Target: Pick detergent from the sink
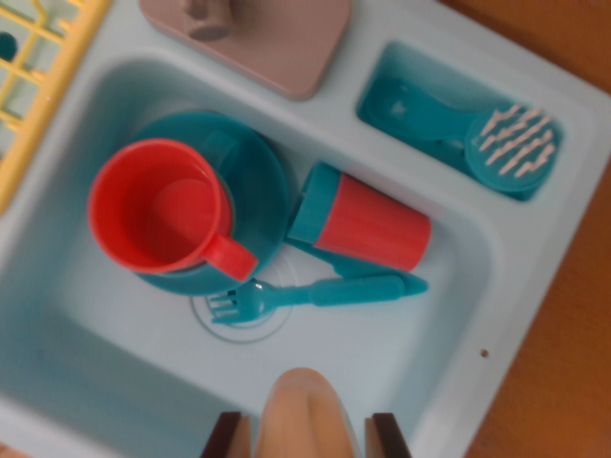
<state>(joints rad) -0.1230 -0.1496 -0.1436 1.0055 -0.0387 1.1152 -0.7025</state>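
Note:
The detergent bottle (pixel 368 224) has a red body and a teal cap. It lies on its side in the pale blue sink (pixel 458 315), right of centre, cap toward the teal plate (pixel 258 167). My gripper (pixel 305 437) shows at the bottom edge, above the sink's near wall and well short of the bottle. Its two dark fingertips (pixel 226 434) stand apart. A blurred beige rounded shape (pixel 304 410) sits between them without touching either. Nothing from the sink is held.
A red cup (pixel 162 205) stands on the teal plate. A teal fork (pixel 315 293) lies over the drain just below the bottle, with another teal utensil beside it. A teal brush (pixel 511 143) fills the side compartment. The faucet base (pixel 258 33) and a yellow rack (pixel 38 67) lie beyond.

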